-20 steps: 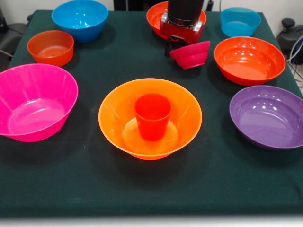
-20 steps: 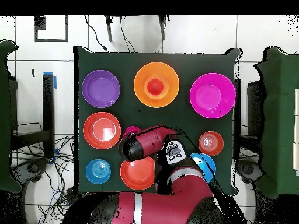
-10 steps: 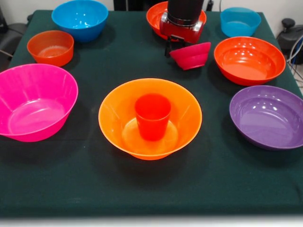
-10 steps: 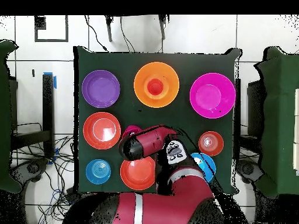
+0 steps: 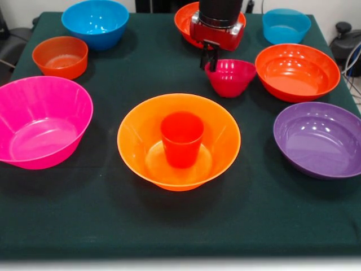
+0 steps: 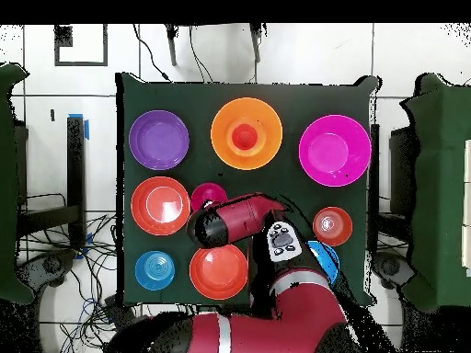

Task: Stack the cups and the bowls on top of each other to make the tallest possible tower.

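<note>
The orange-red cup [image 5: 181, 138] stands upright inside the large yellow-orange bowl [image 5: 138, 135] at the table's middle, and both show from overhead, the cup [image 6: 244, 137] in the bowl [image 6: 224, 129]. Behind it, the small magenta bowl [image 5: 230, 76] sits level, and my gripper [image 5: 210, 63] is shut on its left rim. From overhead the magenta bowl [image 6: 209, 196] peeks out beyond the arm's wrist [image 6: 213, 228], which hides the gripper. I cannot tell whether this bowl touches the cloth.
Round the tower stand a large pink bowl [image 5: 42, 121], a purple bowl [image 5: 319, 138], an orange-red bowl [image 5: 296, 70], a second orange-red bowl [image 5: 185, 20] behind the arm, two blue bowls [image 5: 95, 22] [image 5: 286, 25] and a squat orange bowl [image 5: 60, 56].
The magenta bowl has swung from tilted to level and moved toward the yellow-orange bowl. The arm has reached out the same way.
</note>
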Controlling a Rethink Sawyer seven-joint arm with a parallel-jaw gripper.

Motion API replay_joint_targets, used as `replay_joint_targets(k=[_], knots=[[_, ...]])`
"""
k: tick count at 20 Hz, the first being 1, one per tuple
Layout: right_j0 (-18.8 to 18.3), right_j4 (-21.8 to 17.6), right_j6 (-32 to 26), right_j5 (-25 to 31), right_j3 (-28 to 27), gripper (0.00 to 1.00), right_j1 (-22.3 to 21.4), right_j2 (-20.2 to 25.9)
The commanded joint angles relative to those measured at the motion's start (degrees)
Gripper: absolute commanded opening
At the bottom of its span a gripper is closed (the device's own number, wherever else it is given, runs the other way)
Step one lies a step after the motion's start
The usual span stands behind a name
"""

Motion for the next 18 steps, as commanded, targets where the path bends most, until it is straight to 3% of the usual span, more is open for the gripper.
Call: replay_joint_targets(k=[1, 18], knots=[[-1.3, 2.9, -3.3, 5.5, -2.3, 0.0, -1.9, 5.6], [-2.5, 3.1, -4.6, 5.0, -1.2, 0.0, -2.5, 6.2]])
